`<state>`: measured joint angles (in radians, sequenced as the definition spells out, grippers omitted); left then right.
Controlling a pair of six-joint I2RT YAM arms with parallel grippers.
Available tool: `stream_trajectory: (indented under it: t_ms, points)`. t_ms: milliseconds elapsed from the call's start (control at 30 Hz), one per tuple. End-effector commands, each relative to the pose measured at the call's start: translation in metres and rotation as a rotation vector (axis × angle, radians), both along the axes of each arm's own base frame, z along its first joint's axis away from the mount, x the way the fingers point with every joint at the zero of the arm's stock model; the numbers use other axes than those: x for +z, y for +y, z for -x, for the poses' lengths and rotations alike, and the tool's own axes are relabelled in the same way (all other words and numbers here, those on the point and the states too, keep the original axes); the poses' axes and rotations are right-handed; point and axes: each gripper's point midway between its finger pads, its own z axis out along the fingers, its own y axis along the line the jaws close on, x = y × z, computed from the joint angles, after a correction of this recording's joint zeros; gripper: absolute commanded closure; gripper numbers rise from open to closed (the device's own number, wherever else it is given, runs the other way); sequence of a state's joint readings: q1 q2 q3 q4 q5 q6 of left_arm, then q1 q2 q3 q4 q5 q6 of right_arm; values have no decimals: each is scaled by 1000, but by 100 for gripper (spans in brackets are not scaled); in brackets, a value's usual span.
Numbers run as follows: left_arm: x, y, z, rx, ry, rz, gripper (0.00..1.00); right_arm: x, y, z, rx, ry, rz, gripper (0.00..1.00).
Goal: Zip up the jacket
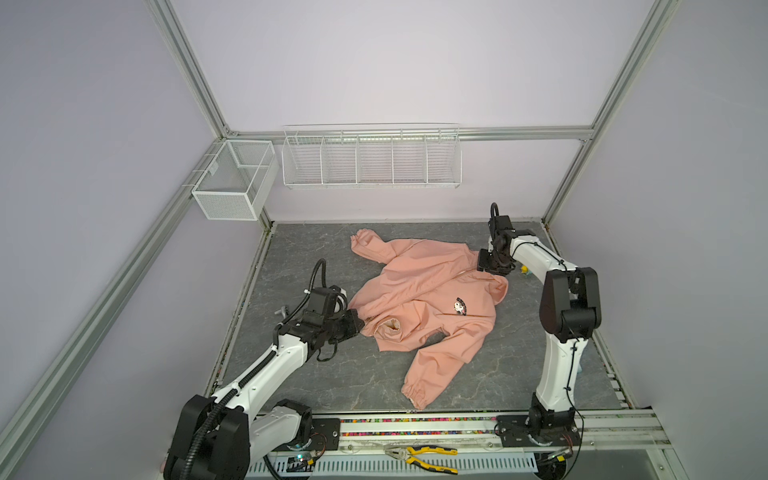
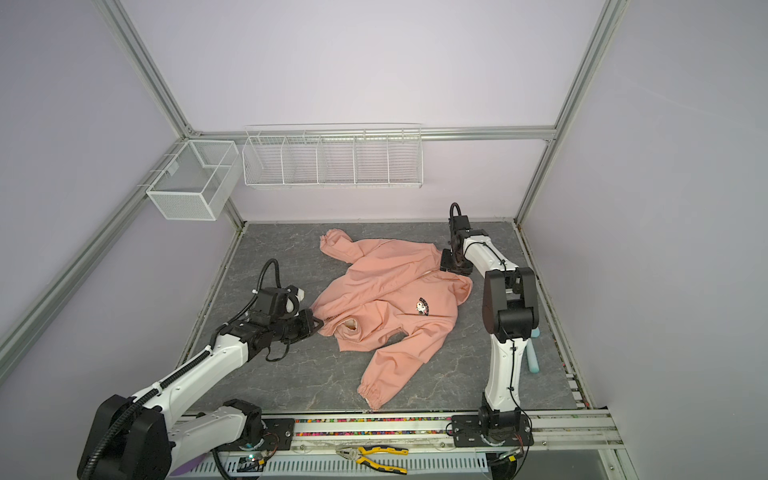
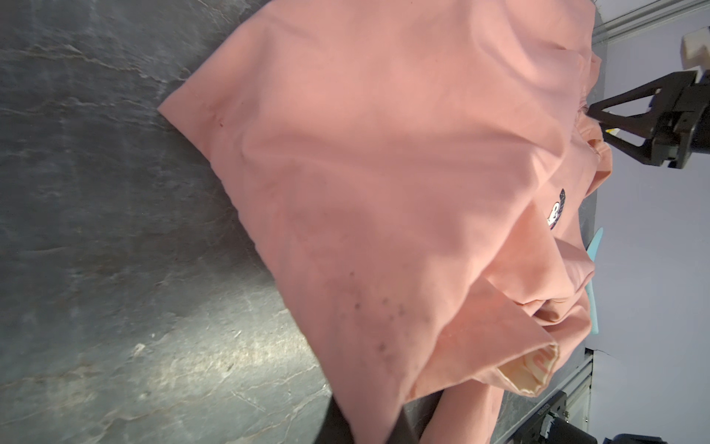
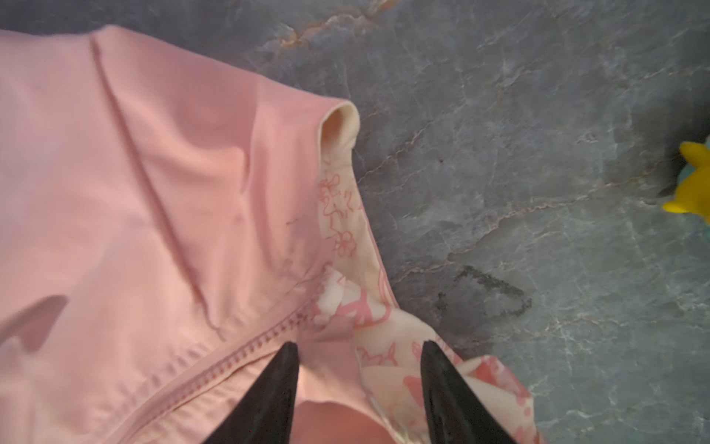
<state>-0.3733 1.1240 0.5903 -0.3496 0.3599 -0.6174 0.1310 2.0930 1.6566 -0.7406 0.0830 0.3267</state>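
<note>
The salmon-pink jacket (image 1: 424, 299) (image 2: 386, 291) lies spread on the grey marble-look table, its chest patch (image 1: 460, 306) facing up. My left gripper (image 1: 360, 324) (image 2: 320, 324) sits at the jacket's left hem corner. In the left wrist view it (image 3: 370, 423) is shut on a fold of the pink fabric (image 3: 384, 173). My right gripper (image 1: 484, 267) (image 2: 446, 264) (image 3: 597, 121) hovers over the collar end at the far right. In the right wrist view it (image 4: 359, 346) is open, its jaws either side of collar fabric and cream patterned lining (image 4: 345, 238). The zipper teeth (image 4: 246, 353) run just beside one fingertip.
Two white wire baskets (image 1: 370, 160) (image 1: 232, 178) hang on the back and left walls. Yellow-handled pliers (image 1: 424, 455) lie on the front rail. A small yellow object (image 4: 695, 180) and a light-blue one (image 2: 532, 353) sit near the right arm. A sleeve (image 1: 432, 374) trails toward the front.
</note>
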Motion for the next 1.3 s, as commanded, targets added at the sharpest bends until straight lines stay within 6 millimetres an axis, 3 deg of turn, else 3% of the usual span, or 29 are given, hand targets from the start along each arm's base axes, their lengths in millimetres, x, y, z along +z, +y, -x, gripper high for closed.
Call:
stream_trajectory:
  t_ms: [0, 233, 367, 733, 800, 900, 933, 1033, 1267]
  points:
    - [8, 0, -3, 6, -16, 9, 100, -15, -9, -1, 3, 13, 53, 52]
    - [11, 0, -4, 6, -25, 8, 100, -20, -19, -10, -32, 9, 59, 83]
    - [14, 2, -4, 9, -37, 4, 100, -12, -27, -15, -56, -8, 59, 93]
    - [23, 5, -5, 16, -58, 11, 100, -6, -37, -23, -72, -15, 42, 93]
    - [26, 4, -6, 11, -62, 18, 100, -4, -33, -21, -64, -17, 23, 86]
    - [31, 2, -9, 4, -67, 23, 100, 2, -33, -15, -70, -33, 15, 52]
    - [33, 1, -9, 2, -69, 24, 100, 5, -33, -12, -68, -40, 10, 45]
    - [35, 1, -11, -1, -73, 23, 100, 9, -31, -4, -70, -43, -1, 37]
    - [32, 1, -11, -5, -66, 22, 100, 5, -26, 15, -75, -33, -44, 31]
